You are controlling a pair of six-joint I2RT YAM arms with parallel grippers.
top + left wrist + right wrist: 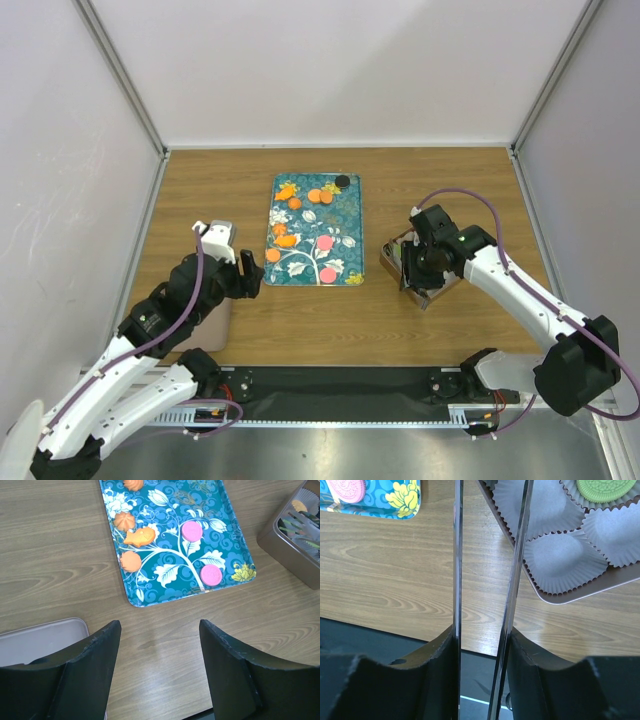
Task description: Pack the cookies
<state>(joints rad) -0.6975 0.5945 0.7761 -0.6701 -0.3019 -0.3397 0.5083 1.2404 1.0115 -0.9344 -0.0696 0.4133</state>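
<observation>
The teal tray point(352, 215) lies mid-table with orange cookies point(314, 195), pink cookies point(325, 243) and a black one point(342, 181) on it. In the left wrist view two pink cookies point(191, 531) and an orange one point(130, 561) lie on its near end. My left gripper point(159, 630) is open and empty, above bare table just short of the tray's near-left corner. My right gripper point(481, 635) is part open on metal tongs point(457, 555), over the tin point(560, 562) of white paper cups. One cup holds a green cookie point(601, 488).
A grey lid point(40, 640) lies on the table under my left arm. The tin point(388, 262) stands right of the tray. White walls close in the table on three sides. A black strip runs along the near edge.
</observation>
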